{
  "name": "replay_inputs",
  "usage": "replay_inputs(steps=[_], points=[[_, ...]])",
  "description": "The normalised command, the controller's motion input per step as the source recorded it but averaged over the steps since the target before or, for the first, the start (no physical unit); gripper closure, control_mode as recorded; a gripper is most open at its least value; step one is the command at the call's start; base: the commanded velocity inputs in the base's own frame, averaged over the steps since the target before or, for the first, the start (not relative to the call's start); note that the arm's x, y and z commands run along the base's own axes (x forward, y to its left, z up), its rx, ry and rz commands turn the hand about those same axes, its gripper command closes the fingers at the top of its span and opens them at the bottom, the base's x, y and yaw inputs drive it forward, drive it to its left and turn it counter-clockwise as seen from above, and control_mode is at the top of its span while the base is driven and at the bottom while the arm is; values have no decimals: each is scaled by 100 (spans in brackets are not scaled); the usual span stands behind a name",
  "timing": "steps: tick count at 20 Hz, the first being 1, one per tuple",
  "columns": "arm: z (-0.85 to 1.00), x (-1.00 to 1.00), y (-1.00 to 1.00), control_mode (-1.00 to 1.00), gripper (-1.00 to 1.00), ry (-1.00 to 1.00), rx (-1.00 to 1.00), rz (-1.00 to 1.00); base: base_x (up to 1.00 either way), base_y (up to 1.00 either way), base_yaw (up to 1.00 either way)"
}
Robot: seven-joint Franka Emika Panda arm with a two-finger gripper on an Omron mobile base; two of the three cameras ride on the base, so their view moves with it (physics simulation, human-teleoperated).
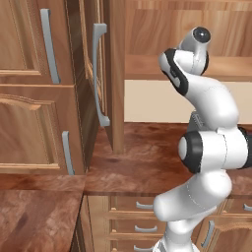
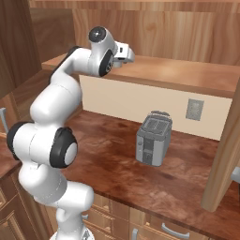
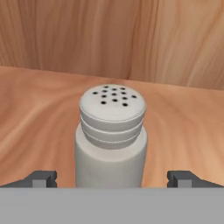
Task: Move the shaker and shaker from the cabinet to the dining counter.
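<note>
One shaker (image 3: 111, 135) is in sight, standing upright on the wooden shelf (image 3: 39, 109) of the cabinet (image 2: 187, 28), seen close in the hand view: a pale grey cylinder with a ribbed, narrower cap dotted with small dark holes. It stands between the two dark fingertips (image 3: 41, 178) of the gripper (image 3: 111, 181), which are spread wide, one on each side of the shaker with a gap to it on both sides; the gripper is released and grasps nothing.

In the right base view the white arm reaches up so that its hand (image 2: 123, 51) lies at the front edge of the shelf, at the shelf's left end. One grey toaster (image 2: 153, 138) stands on the kitchen surface (image 2: 108, 154) below, near the cream back wall, and one grey wall outlet (image 2: 193, 109) sits on that wall to the right of the toaster.

The surface is a glossy, mottled reddish-brown stone. In the left base view one cabinet door (image 1: 106, 74) stands open, edge-on, with a long grey bar handle (image 1: 98, 74); two more grey bar handles (image 1: 49, 44) show on the closed doors of the tall unit to the left. Under the surface run drawers with small curved grey handles (image 1: 145, 205).
</note>
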Motion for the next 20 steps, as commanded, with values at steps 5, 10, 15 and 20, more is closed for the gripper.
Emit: replay_inputs(steps=[5,10,15,20], points=[[0,13,0,-100,-100,0,0,0,0,0,0],[-3,10,1,-100,100,2,0,0,0,0,0],[-9,0,0,-100,100,1,0,0,0,0,0],[-7,-10,0,-100,100,0,0,0,0,0,0]])
